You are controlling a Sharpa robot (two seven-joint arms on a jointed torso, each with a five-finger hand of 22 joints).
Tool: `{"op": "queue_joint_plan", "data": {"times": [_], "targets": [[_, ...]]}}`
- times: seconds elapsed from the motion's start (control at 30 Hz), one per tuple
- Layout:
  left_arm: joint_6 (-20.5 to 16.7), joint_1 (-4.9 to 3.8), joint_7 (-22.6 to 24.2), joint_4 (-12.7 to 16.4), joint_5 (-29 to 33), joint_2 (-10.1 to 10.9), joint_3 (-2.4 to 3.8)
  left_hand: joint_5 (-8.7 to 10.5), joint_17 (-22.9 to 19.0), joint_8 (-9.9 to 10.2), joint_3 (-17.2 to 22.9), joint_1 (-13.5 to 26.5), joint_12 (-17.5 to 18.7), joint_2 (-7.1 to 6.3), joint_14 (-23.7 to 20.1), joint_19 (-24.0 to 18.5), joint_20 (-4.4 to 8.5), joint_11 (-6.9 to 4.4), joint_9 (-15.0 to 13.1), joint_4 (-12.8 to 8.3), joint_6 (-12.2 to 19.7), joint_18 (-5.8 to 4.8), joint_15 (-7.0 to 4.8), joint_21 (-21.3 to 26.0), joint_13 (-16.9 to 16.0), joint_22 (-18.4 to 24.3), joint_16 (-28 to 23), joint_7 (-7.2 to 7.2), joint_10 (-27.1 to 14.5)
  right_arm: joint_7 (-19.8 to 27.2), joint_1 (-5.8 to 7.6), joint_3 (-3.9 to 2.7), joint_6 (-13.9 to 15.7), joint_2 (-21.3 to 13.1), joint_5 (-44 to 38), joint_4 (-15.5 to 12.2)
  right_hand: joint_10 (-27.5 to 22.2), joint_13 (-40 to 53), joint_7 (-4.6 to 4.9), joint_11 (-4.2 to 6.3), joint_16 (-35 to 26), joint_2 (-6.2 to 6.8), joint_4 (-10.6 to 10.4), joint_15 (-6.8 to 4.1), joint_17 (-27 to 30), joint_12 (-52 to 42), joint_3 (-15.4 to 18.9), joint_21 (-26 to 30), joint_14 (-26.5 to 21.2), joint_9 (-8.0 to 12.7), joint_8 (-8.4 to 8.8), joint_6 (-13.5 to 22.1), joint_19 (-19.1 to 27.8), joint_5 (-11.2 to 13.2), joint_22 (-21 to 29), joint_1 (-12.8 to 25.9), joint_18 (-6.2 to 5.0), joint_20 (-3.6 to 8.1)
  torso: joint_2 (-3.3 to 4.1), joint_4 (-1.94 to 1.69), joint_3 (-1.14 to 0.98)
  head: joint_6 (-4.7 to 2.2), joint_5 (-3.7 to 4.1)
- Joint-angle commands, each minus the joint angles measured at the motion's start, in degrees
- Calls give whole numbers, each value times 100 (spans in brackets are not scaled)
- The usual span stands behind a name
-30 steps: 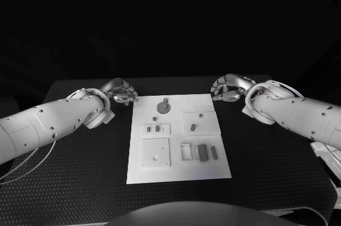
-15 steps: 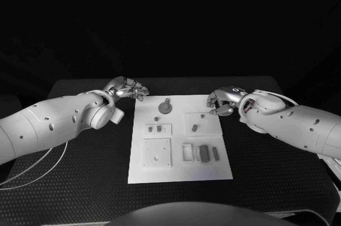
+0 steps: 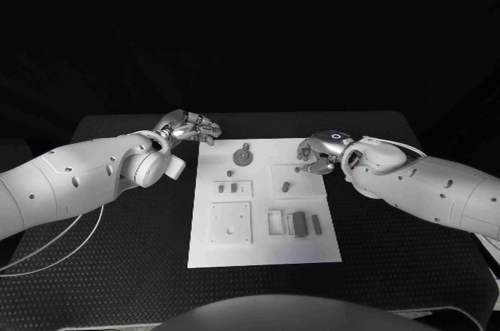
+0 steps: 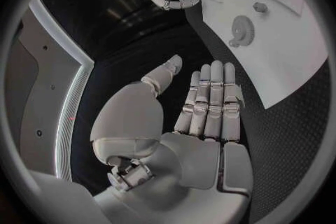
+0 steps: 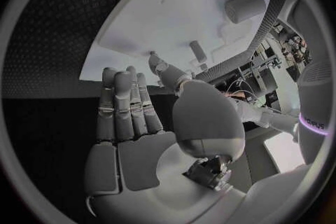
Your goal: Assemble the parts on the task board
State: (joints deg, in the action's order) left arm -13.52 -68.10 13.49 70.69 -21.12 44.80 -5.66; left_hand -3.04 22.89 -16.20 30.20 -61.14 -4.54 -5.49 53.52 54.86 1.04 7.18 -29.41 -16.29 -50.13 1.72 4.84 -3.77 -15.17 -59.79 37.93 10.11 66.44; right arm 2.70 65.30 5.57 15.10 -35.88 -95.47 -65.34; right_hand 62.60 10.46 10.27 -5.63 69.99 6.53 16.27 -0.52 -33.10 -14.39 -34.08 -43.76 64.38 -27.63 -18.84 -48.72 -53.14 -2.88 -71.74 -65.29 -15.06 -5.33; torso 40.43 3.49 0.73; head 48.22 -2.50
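Note:
The white task board (image 3: 261, 255) lies in the middle of the black table. On it sit a round grey gear-like part (image 3: 242, 156), small grey pegs (image 3: 296, 170) and, nearer me, upright grey blocks (image 3: 300, 224). My left hand (image 3: 191, 129) hovers at the board's far left corner; in the left wrist view that hand (image 4: 203, 117) has straight fingers and holds nothing, with the gear (image 4: 242, 27) ahead of it. My right hand (image 3: 321, 152) hangs over the board's far right edge. In the right wrist view its fingers (image 5: 126, 106) are stretched out and empty above the board (image 5: 161, 22).
A square white plate (image 3: 229, 222) and a small slotted tray (image 3: 274, 222) sit on the near half of the board. Black textured table (image 3: 125, 259) spreads to both sides of the board. A thin cable (image 3: 42, 248) hangs under my left arm.
My right hand has moved left and toward me, from beyond the board's far right corner to over its right edge. My left hand has shifted slightly toward the far left corner.

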Motion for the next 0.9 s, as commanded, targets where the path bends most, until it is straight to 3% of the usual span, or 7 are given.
{"op": "queue_joint_plan", "data": {"times": [0.03,0.63,0.8,0.9], "targets": [[18,-15,75,39,166,-10,7,0,13,-23,-39,0,30,25,21,-22,-28,12,8,6,33,-15,10,8,8,17,-31,3,-23,-114,-30,20,-103,20,-175,-4,23,-6,8,-40,-22,62,8,14,-13,37,35,31,-27,8,26,29,-15,1,-8,8,6,-20,3,-12,1,11,-1],[-32,-37,13,38,177,-36,9,-1,70,-32,-52,-10,23,17,23,-40,-42,10,13,13,41,-11,23,2,15,75,-107,6,-16,-67,-116,53,-142,174,-187,32,302,67,-57,40,-36,-11,11,-61,-53,24,33,58,-30,-15,-30,-101,-22,0,-41,4,6,-26,2,-5,1,61,-59],[-22,-38,2,49,177,-42,9,-1,81,-36,-54,-7,19,19,30,-36,-42,8,13,17,40,-9,22,-1,14,82,-114,5,-11,-62,-139,57,-159,216,-218,61,421,122,-110,79,-45,-185,17,-97,-69,19,-35,69,-5,-42,-85,-221,-41,-1,-57,-55,6,-15,0,-7,0,71,-67],[-15,-39,-6,46,177,-46,9,-1,86,-37,-56,-6,18,19,33,-34,-42,8,13,17,39,-8,22,-2,13,85,-116,5,-9,-69,-158,59,-158,235,-270,60,524,173,-153,111,-60,-211,-26,-127,-81,23,-284,84,28,-59,-122,-330,-74,0,-65,-138,6,-17,3,-3,-2,78,-74]]}}
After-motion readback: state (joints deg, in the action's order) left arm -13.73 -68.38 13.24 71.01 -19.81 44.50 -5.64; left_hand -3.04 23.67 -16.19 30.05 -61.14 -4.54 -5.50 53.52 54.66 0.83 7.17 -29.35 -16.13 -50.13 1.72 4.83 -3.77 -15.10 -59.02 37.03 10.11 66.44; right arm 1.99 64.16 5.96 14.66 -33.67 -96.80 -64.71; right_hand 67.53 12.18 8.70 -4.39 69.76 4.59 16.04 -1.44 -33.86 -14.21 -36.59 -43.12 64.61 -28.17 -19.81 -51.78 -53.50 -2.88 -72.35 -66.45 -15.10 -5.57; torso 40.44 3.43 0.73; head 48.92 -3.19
